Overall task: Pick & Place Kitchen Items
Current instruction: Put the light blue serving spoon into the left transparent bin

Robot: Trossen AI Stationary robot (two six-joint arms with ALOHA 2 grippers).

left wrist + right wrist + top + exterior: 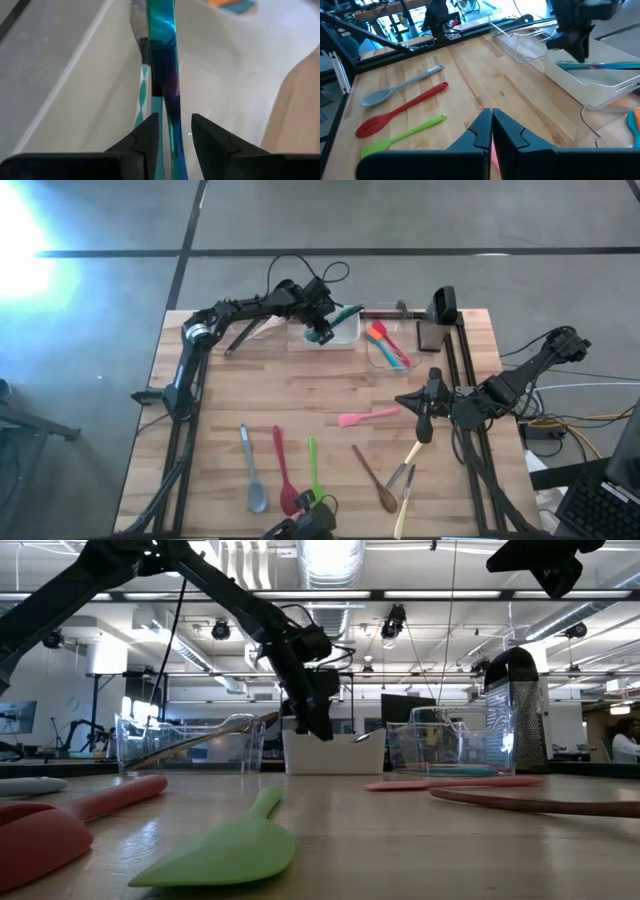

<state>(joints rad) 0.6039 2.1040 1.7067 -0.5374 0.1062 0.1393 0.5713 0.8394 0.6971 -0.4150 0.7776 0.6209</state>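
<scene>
My left gripper [320, 332] hangs over the white tub [340, 338] at the table's far side. It is open, and its fingers stand on either side of an iridescent teal utensil [167, 75] that lies in the tub, with a gap showing at each finger. The utensil's far end rests on the tub's rim [600, 65]. My right gripper [492, 122] is shut and empty, well above the handle end of the pink spatula [368, 417], which lies flat on the table.
A grey spoon [252, 475], a red slotted spoon [283, 475], a green spatula [313, 468], a wooden spoon [375, 478] and cream-handled cutlery [410, 455] lie near the front edge. Clear tubs [258, 335] [390, 348] flank the white one. A grater [440, 315] stands far right.
</scene>
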